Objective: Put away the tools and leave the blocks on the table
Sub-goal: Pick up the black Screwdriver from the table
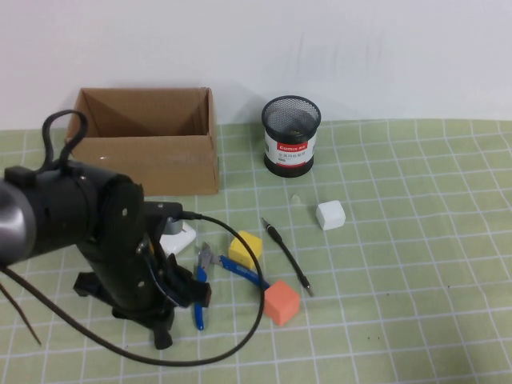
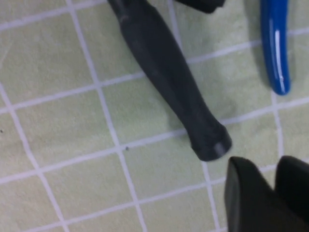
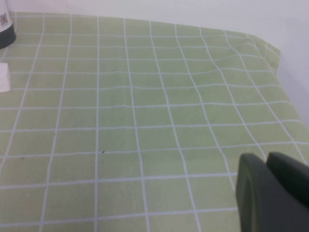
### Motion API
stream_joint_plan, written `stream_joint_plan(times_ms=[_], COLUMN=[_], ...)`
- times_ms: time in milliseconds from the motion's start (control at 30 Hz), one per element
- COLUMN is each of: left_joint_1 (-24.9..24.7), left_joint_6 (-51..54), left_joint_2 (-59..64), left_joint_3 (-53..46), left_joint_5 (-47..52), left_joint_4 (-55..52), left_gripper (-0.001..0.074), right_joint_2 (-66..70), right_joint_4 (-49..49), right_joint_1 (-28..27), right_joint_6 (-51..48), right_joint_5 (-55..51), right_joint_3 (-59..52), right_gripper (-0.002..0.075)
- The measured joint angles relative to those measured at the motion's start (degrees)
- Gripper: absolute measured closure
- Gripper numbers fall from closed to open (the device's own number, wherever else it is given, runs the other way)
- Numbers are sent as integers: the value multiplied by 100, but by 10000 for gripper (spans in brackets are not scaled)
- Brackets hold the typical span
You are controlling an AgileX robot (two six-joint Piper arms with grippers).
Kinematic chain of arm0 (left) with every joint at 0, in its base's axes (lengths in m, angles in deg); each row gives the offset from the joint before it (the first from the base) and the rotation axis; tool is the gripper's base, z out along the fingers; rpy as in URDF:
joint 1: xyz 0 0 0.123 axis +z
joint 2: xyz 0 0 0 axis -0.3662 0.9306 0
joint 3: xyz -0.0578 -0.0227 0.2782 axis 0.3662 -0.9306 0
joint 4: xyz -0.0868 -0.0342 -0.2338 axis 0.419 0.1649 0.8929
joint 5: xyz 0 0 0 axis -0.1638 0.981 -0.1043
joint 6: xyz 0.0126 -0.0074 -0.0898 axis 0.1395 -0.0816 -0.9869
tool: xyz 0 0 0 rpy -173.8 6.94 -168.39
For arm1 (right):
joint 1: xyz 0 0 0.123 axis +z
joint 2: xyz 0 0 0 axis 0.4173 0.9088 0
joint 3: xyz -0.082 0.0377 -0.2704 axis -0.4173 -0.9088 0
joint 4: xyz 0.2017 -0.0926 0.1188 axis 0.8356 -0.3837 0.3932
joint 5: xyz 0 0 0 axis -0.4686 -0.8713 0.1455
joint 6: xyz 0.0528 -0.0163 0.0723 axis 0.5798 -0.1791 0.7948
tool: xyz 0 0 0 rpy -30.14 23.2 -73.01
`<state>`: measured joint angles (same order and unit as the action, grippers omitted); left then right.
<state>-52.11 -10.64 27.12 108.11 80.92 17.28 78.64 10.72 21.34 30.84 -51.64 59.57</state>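
The left gripper (image 2: 263,193) hangs low over the table (image 1: 416,264), fingers slightly apart and holding nothing, just beside the black-handled screwdriver (image 2: 169,82) and the blue-handled pliers (image 1: 228,272). The thin driver (image 1: 286,256) lies between the yellow block (image 1: 246,248), orange block (image 1: 281,302) and white block (image 1: 330,214). The right gripper (image 3: 275,193), fingers closed and empty, sits over bare mat, outside the high view.
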Motion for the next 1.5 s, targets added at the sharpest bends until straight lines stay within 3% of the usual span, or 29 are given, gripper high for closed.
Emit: stream_joint_plan(times_ms=[200, 400, 667, 1300, 1367, 1500], left_joint_1=[146, 156, 208, 350, 350, 350], left_joint_6=[13, -434, -1244, -1324, -1324, -1313], left_joint_2=[46, 139, 351, 1107, 1133, 1133], left_joint_3=[9, 22, 22, 35, 59, 71], left_joint_5=[-216, -517, -633, -1493, -1493, -1567], left_joint_4=[0, -153, -864, -1199, -1212, -1286], left_gripper=[442, 405, 402, 404, 427, 559], right_joint_2=[0, 0, 0, 0, 0, 0], right_joint_4=[0, 0, 0, 0, 0, 0], right_joint_1=[0, 0, 0, 0, 0, 0], right_joint_6=[0, 0, 0, 0, 0, 0], right_joint_5=[0, 0, 0, 0, 0, 0], right_joint_3=[0, 0, 0, 0, 0, 0], right_gripper=[735, 735, 735, 735, 735, 735])
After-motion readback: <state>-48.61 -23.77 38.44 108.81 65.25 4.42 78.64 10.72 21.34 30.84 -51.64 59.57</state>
